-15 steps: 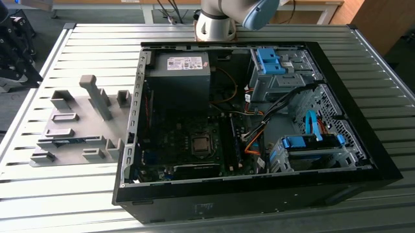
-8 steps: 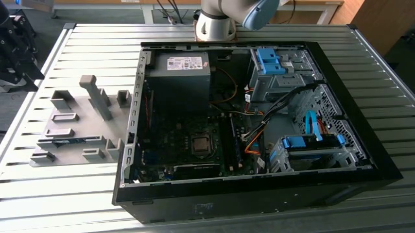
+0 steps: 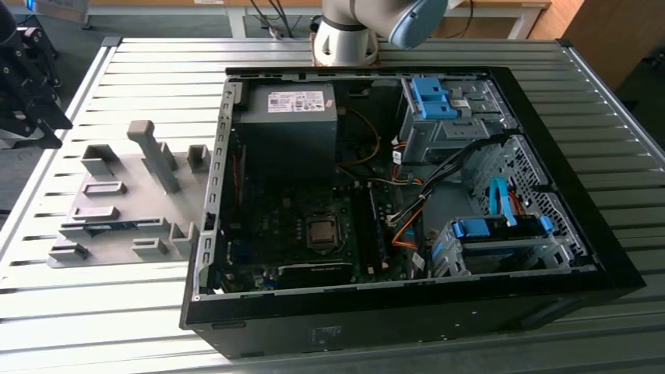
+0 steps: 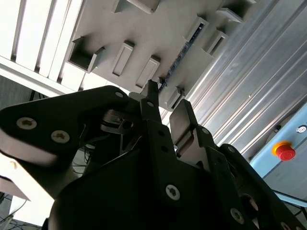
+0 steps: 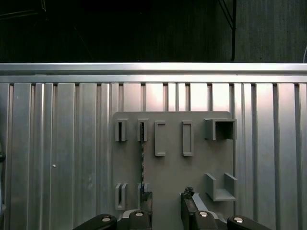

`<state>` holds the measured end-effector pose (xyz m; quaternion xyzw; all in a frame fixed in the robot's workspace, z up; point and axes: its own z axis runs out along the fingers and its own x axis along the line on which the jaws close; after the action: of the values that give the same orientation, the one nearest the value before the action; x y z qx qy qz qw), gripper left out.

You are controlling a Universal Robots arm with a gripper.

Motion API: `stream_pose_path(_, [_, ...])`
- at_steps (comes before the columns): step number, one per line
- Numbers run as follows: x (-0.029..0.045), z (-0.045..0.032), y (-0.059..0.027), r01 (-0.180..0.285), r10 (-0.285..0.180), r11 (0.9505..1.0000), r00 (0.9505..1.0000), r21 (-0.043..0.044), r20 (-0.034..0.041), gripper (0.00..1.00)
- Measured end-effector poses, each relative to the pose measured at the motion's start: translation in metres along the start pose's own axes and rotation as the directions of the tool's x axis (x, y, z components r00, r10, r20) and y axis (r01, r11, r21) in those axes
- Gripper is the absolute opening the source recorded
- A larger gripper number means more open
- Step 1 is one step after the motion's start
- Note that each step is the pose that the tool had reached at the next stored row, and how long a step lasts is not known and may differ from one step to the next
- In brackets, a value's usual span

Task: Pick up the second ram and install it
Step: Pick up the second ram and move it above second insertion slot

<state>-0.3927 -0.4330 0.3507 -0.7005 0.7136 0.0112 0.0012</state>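
On the grey holder plate (image 3: 135, 204) at the exterior view's left of the computer case (image 3: 416, 315), the second ram (image 5: 142, 163) stood on edge, unpicked; the gripper (image 5: 165, 203) hovered close over it, jaws part open and empty; the approach was judged in hand; a grasp called for centring the jaws across the stick.

the arm (image 3: 348, 35) is cut off by the top edge of the exterior view just past its base. a dark shape (image 3: 23, 86) at the exterior view's left edge is the gripper, cropped. in the first wrist view the ram (image 5: 142, 163) stands edge-on in the grey holder (image 5: 172, 172), its chips too thin to make out. the gripper (image 5: 166, 194) is cut by the frame edge behind its fingertips.
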Motion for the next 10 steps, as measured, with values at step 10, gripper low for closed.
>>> stream_pose_path(10, [0.0000, 0.0029, -0.0001, 0.000, 0.000, 1.0000, 1.0000, 0.0001, 0.0000, 0.37])
